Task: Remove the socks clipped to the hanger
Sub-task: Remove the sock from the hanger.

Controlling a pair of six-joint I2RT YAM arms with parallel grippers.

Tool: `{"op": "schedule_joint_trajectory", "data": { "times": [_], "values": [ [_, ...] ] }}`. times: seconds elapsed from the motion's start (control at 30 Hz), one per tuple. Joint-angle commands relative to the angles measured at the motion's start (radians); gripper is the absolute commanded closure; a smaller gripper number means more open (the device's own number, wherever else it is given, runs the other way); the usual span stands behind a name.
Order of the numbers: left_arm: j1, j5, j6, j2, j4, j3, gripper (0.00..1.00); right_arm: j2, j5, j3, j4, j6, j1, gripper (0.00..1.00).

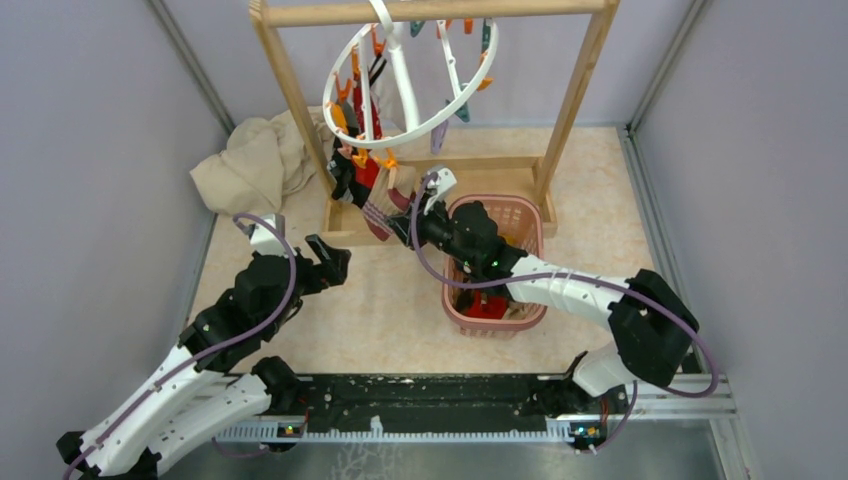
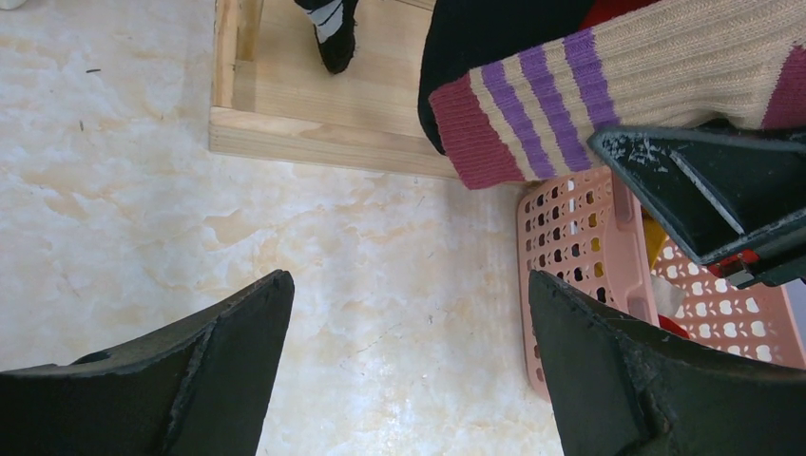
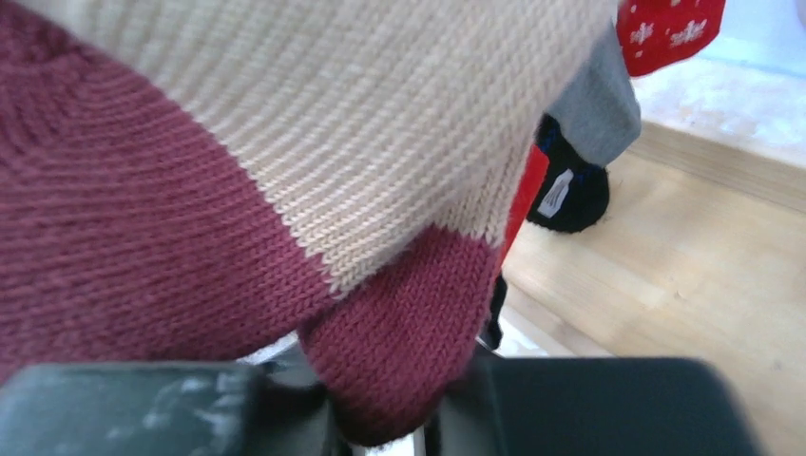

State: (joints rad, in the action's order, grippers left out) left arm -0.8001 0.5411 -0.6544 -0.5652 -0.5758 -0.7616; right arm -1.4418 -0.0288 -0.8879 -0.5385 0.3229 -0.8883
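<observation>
The round white plastic hanger (image 1: pixel 405 90) is hung from the wooden rack (image 1: pixel 430 11). Below it, beside the pink lattice basket (image 1: pixel 522 212), a ribbed cream sock (image 3: pixel 361 142) is pinched at its maroon toe by the right end effector (image 3: pixel 380 423), while the left end effector (image 2: pixel 409 366) is held spread.

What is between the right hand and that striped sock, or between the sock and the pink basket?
Nothing visible. The right hand pinches the striped sock by its maroon end. The basket sits right beside the sock with nothing between them; only the wooden rack base lies close by.
</observation>
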Motion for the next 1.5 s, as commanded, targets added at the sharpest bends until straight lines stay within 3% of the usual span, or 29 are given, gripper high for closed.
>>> {"op": "schedule_joint_trajectory", "data": {
  "times": [0.0,0.03,0.27,0.5,0.63,0.9,1.47],
  "values": [
    [0.003,-0.010,0.015,0.009,0.020,-0.019,0.02,0.012,-0.013,-0.070,-0.066,-0.014,-0.009,0.94],
    [0.004,-0.011,0.017,0.009,0.020,-0.018,0.02,0.015,-0.015,-0.073,-0.060,-0.015,-0.008,1.00],
    [0.004,-0.027,0.032,0.011,0.036,-0.016,0.02,0.086,-0.050,-0.071,-0.008,-0.016,0.000,1.00],
    [0.004,-0.122,0.103,0.038,0.137,0.002,0.02,0.172,-0.207,-0.107,0.146,-0.013,0.051,1.00],
    [0.004,-0.253,0.169,0.054,0.242,0.027,0.01,0.184,-0.357,-0.138,0.232,0.003,0.110,1.00],
    [0.003,-0.485,0.236,-0.007,0.398,0.044,0.02,0.189,-0.490,-0.186,0.329,-0.002,0.144,1.00],
    [0.002,-0.401,0.341,-0.116,0.455,0.067,0.04,0.223,-0.587,-0.188,0.393,-0.005,0.144,1.00]
  ]
}}
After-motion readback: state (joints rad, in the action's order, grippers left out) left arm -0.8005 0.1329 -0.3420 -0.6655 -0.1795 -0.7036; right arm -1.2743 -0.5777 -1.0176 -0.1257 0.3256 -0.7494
